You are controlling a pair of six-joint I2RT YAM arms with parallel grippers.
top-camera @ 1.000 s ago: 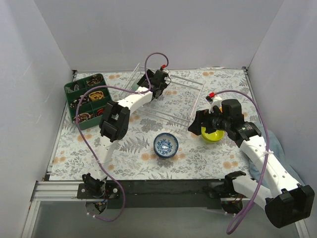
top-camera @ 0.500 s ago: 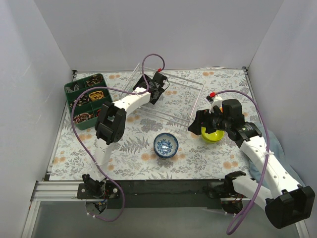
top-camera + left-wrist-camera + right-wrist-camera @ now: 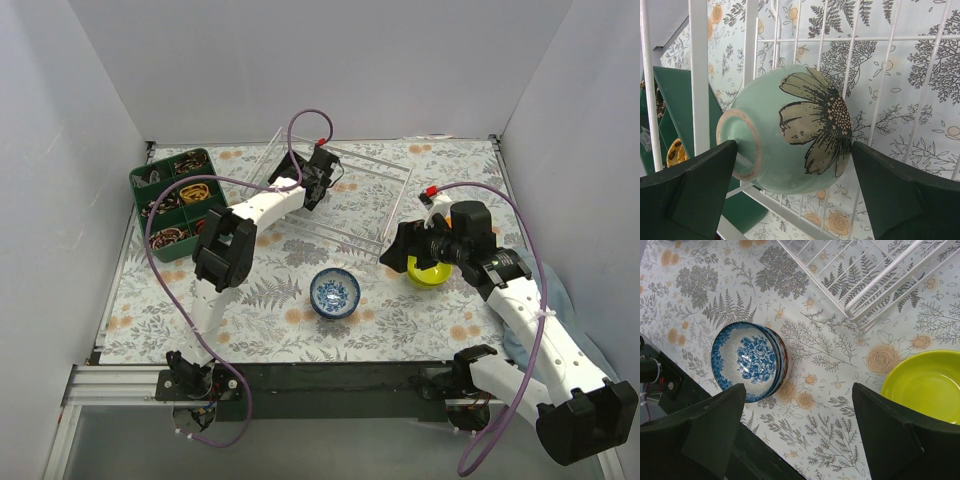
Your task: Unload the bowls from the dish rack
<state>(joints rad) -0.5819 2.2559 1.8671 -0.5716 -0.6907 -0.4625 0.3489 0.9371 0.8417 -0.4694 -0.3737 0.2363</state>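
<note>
Counting three bowls plainly: one pale green bowl [image 3: 790, 130], one blue-and-white bowl [image 3: 750, 360], one lime-yellow bowl [image 3: 927, 385]; the blue-and-white one sits on a stack, how deep I cannot tell. Two arms are at work. The left arm stretches far out over the white wire dish rack [image 3: 699, 60]; its left tool [image 3: 794, 150] is spread wide, a finger on either side of the green bowl, gripping nothing. That bowl lies on its side in the rack, foot leftward, a dark daisy painted on its flank. The right arm bends inward; its right tool [image 3: 799, 387] gapes empty above the floral surface [image 3: 705, 290], where the other two bowls stand upright just outside the rack.
</note>
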